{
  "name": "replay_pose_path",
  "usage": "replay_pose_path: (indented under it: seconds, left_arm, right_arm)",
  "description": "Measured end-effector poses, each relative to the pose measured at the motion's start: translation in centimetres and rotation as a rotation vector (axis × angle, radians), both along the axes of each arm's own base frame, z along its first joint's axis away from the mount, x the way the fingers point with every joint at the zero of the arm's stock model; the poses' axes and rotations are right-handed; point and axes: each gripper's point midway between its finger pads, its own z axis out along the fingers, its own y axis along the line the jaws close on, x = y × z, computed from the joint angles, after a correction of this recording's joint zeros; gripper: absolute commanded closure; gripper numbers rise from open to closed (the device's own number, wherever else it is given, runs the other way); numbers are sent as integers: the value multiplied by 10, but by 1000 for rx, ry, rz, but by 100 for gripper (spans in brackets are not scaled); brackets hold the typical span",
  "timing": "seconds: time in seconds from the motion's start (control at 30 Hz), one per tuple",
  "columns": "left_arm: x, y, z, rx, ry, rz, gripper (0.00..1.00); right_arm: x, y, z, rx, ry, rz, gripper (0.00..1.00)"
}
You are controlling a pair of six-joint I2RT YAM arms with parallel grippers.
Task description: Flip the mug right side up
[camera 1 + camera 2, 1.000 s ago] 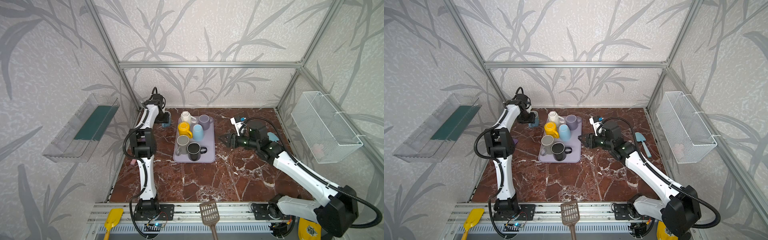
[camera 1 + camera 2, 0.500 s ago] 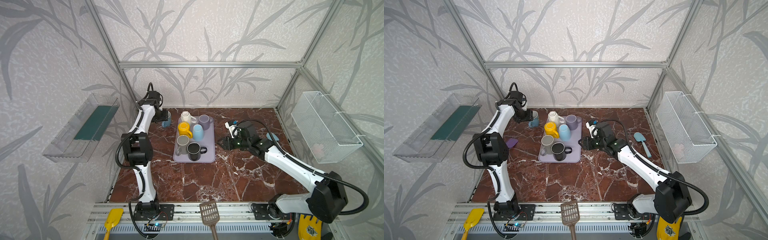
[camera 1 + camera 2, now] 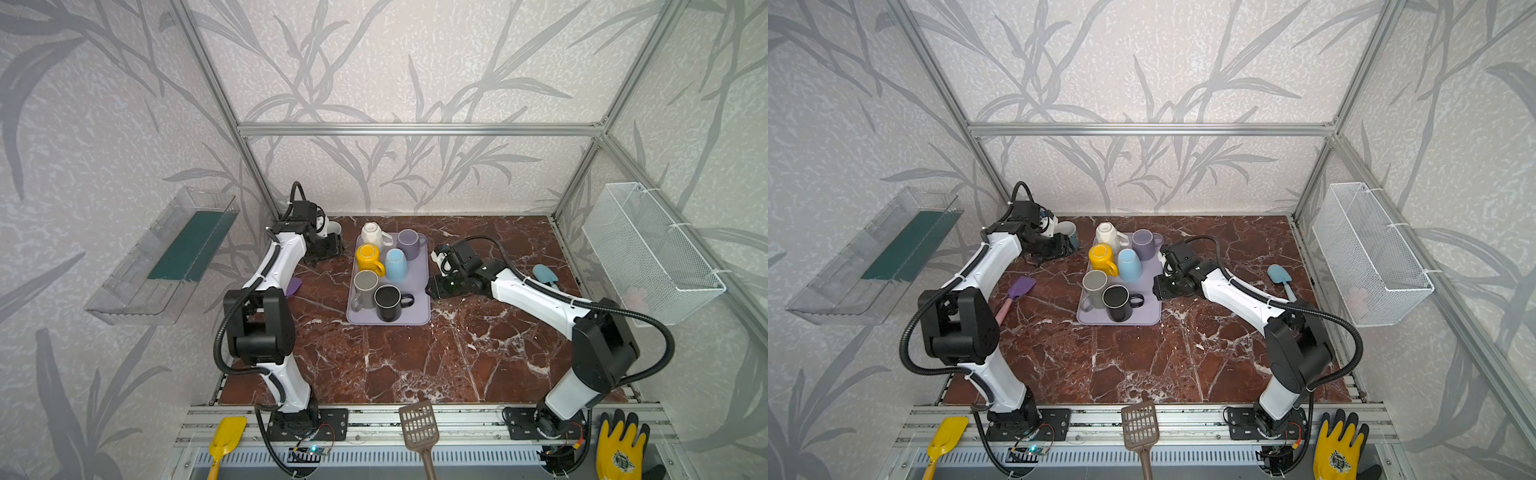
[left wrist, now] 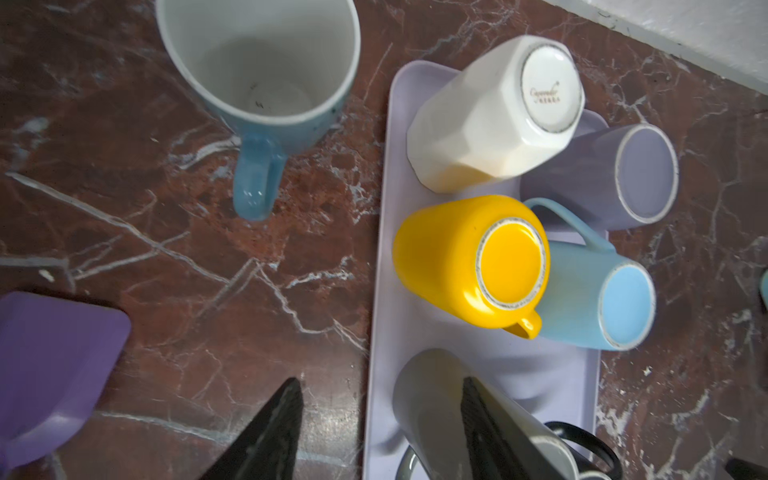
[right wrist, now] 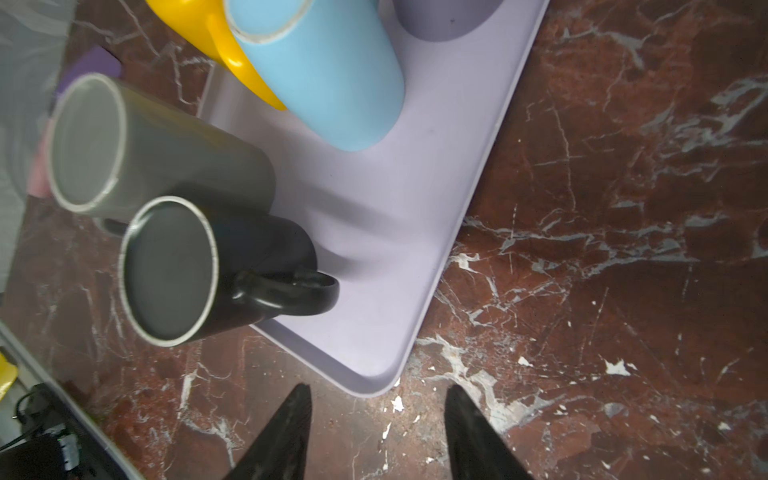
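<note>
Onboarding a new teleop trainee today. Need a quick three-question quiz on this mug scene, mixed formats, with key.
1. True or false: the blue mug with the white inside stands upright on the table, off the lavender tray.
2. How many mugs sit upside down on the tray? A) four B) six C) eight
3. Fill the gap: the right gripper hovers by the tray's corner, jaws ____ and empty.

Key: 1 true; 2 B; 3 open.
</note>
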Motion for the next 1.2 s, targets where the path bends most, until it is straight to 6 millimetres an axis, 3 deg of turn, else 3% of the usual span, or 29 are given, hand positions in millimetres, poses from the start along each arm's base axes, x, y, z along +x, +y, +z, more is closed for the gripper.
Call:
replay_pose_path:
  seconds: [0.23,0.4,0.6,1.2]
  left_arm:
    - [-33,-18,17,-44,-62,-9,38]
    - [-46,-24,39,-45,-132,-21,38]
    - [-53,-23,44,-30,-153,-17,39]
    - [-57,-26,49,-12,-166,-24,40]
  right_arm:
    - [15,5,-38,-95,49,-16,60]
    - [19,1,-62,-156,82,-37,62]
    - [26,0,-81,-201,100,-52,69]
    - [17,2,-98,-216,134,-40,82]
